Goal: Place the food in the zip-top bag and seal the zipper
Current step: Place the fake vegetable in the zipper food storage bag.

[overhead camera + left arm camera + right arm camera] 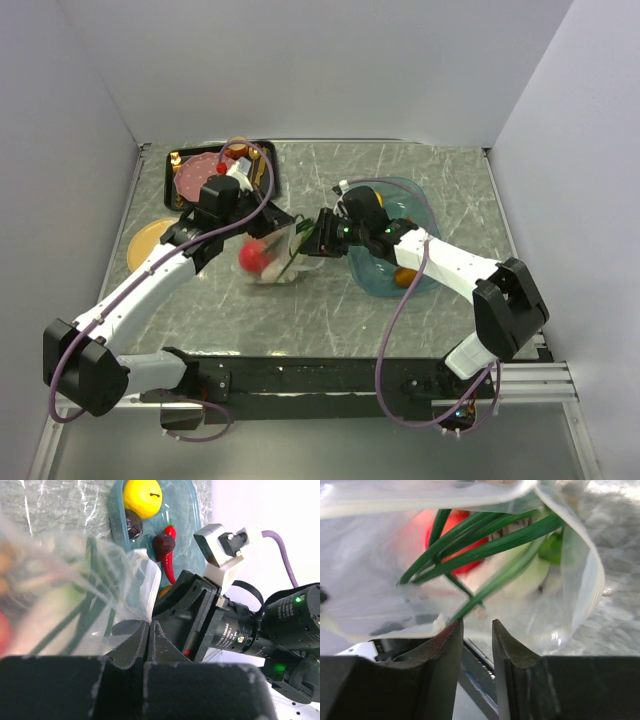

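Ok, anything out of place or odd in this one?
The green leaves lie slanted inside the zip-top bag, stems reaching toward its mouth by the right end effector; they could get in the way of sealing.

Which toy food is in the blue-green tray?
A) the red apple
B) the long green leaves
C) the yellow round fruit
C: the yellow round fruit lies in the teal tray, while the red apple and green leaves are inside the clear bag.
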`<action>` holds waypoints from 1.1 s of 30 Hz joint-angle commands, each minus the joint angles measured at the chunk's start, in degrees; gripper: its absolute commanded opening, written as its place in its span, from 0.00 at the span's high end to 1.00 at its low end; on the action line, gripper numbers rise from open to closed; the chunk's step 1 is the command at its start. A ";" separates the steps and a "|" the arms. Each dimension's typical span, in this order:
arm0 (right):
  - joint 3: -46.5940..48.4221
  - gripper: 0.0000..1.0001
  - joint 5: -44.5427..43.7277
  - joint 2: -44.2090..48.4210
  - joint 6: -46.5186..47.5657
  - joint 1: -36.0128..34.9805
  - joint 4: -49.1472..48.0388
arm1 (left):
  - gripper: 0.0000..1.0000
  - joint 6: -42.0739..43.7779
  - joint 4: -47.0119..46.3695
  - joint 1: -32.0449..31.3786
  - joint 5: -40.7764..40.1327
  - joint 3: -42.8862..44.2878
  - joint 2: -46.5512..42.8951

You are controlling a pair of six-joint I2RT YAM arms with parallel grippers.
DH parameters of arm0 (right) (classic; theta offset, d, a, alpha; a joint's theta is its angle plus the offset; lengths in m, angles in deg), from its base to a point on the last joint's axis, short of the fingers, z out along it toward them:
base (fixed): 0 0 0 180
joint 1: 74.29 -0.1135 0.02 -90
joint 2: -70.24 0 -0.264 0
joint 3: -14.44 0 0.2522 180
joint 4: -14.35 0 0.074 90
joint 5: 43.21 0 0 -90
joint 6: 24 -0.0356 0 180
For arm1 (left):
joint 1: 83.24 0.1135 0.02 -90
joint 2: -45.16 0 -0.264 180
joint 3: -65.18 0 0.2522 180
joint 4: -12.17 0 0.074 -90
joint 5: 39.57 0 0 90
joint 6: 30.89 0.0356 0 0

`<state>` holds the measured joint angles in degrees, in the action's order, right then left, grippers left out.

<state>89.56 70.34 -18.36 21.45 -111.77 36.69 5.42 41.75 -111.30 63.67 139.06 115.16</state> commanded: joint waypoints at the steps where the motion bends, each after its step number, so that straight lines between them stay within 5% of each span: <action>1: -1.50 0.61 5.25 0.79 -3.77 0.21 -7.07 | 0.99 -0.27 -4.39 0.11 1.79 0.00 -0.48; 9: -2.65 0.63 4.75 -0.44 -8.26 0.03 -12.00 | 0.99 -0.62 -4.30 0.11 1.71 -0.26 -0.48; 13: -4.50 1.00 2.65 1.05 -8.62 -0.06 -13.24 | 0.99 -0.71 -4.12 0.10 1.62 -0.09 -0.56; 20: -4.14 1.00 -7.29 5.53 -7.82 1.78 -11.73 | 0.99 -0.19 -2.29 0.02 4.17 -0.61 -1.53; 33: -1.07 1.00 -3.70 -3.33 -14.85 7.77 -22.98 | 0.99 3.59 1.50 -4.38 8.38 -0.62 -0.83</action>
<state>86.31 67.39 -18.29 8.73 -104.14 19.75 6.90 43.19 -113.79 68.58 138.01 114.39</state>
